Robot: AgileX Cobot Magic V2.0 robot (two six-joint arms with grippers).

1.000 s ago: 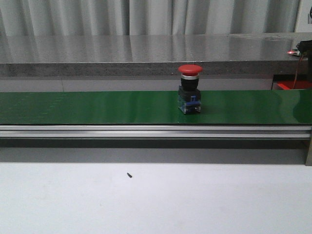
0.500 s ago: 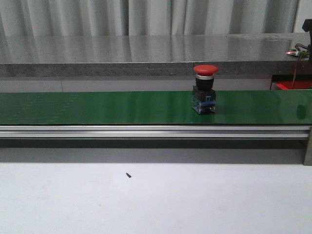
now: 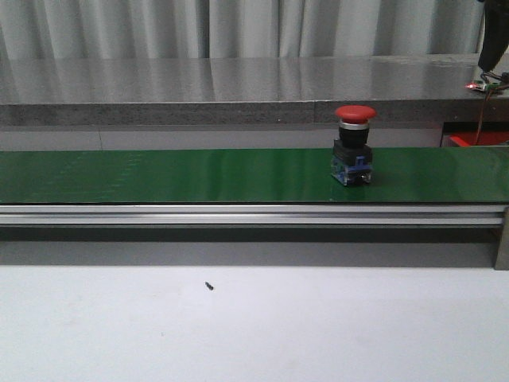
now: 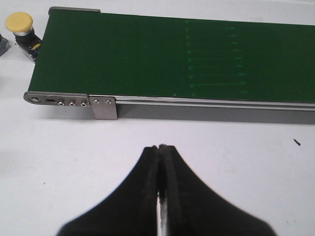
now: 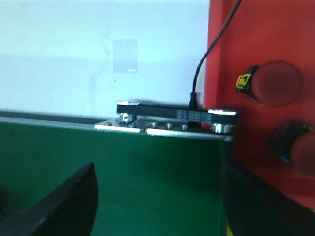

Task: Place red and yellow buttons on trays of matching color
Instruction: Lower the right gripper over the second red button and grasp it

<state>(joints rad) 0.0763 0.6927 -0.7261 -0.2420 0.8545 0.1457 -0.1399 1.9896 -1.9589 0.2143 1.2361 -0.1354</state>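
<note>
Red button (image 3: 353, 148) stands upright on the green conveyor belt (image 3: 159, 175), long axis vertical, red mushroom cap on top, black body and blue base below. It sits toward the belt's right end, nearer the near aluminium rail (image 3: 238, 213) than the far edge. Open belt lies on both sides of it, far more on the left; nothing touches it.

Front view: white table (image 3: 318, 326) in front of the rail, bare except for a small dark speck (image 3: 210, 286). A grey ledge (image 3: 238, 87) runs behind the belt.

Left wrist view: a yellow button (image 4: 21, 28) lies on the white table just off the belt's end corner, cap tilted, not on the belt. Belt surface in this view carries nothing. The belt's end bracket (image 4: 105, 106) marks the corner.

Left gripper (image 4: 162, 162): fingers pressed together, only a thin slit between them, holding nothing, hovering over the table in front of the belt's rail.

Right wrist view (blurred): red tray (image 5: 266, 59) just beyond the belt's end roller (image 5: 172, 120), with two red buttons (image 5: 275, 83) lying in it. A black cable (image 5: 206, 54) runs up from the roller housing.

Right gripper (image 5: 157, 206): fingers spread wide, empty, above the belt's end.
</note>
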